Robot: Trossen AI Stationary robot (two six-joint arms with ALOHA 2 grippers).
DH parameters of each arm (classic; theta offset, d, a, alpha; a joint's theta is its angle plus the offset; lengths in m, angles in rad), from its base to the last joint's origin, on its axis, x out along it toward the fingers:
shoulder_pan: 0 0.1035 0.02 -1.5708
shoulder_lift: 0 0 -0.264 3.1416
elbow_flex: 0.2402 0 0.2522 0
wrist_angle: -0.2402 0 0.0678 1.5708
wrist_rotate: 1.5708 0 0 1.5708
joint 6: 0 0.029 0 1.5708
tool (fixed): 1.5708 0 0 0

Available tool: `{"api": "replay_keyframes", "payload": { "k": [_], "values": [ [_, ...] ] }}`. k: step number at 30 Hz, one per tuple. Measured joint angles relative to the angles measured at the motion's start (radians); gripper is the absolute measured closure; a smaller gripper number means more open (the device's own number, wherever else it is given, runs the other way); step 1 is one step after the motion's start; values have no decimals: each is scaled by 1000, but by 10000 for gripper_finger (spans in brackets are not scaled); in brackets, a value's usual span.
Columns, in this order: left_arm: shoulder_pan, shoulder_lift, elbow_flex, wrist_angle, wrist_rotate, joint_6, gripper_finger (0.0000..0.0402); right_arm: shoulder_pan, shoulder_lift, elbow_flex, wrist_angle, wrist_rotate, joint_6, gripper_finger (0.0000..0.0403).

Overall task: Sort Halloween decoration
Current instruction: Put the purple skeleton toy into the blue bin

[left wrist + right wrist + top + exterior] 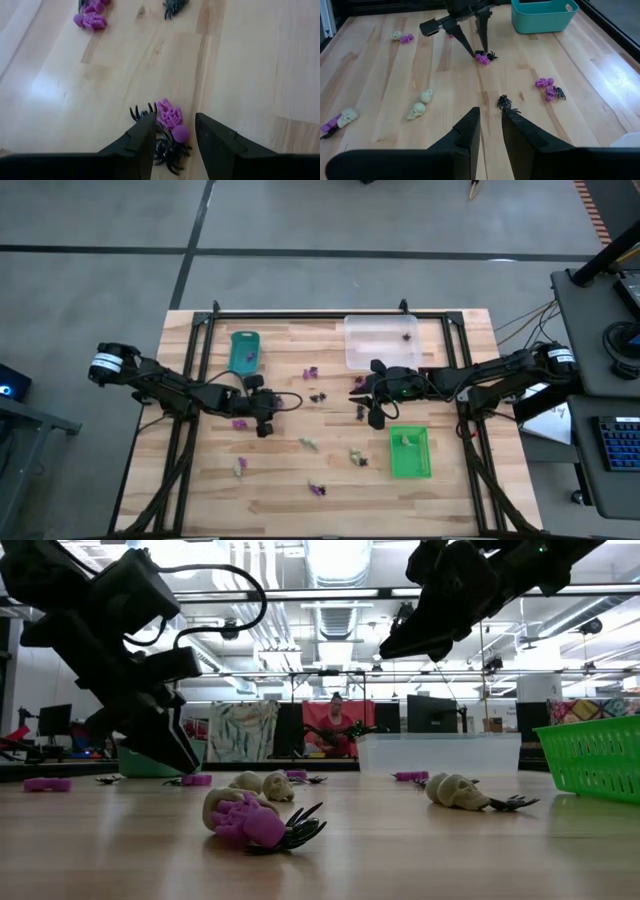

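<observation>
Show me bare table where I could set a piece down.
Free: the near left corner of the table, and the strip between the teal tray and clear tray. Crowded: the middle, between both tools and beside the green tray.

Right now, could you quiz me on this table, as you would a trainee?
1. True or false: the left gripper has its open fingers on either side of a purple and black heap of plastic trinkets.
2. Which holds a black trinket: A, the teal plastic tray; B, the clear plastic tray; C, the bright green plastic basket?
3. Fill in: the right gripper points at a loose ____ spider.

Key: 1 true; 2 B; 3 black.
</observation>
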Motion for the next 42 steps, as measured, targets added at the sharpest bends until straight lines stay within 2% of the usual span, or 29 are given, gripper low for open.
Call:
{"api": "replay_keyframes", "payload": {
  "k": [11,28,32,42],
  "values": [
    [0,0,-18,39,-29,2,280,0,0,0,0,0,1,330],
    [-1,115,-8,106,-34,2,282,0,-1,0,5,0,2,330],
    [-1,116,-6,102,-29,11,297,0,-1,0,10,0,1,330],
    [-1,116,-6,101,-20,13,362,0,-1,0,15,0,0,330]
  ]
}}
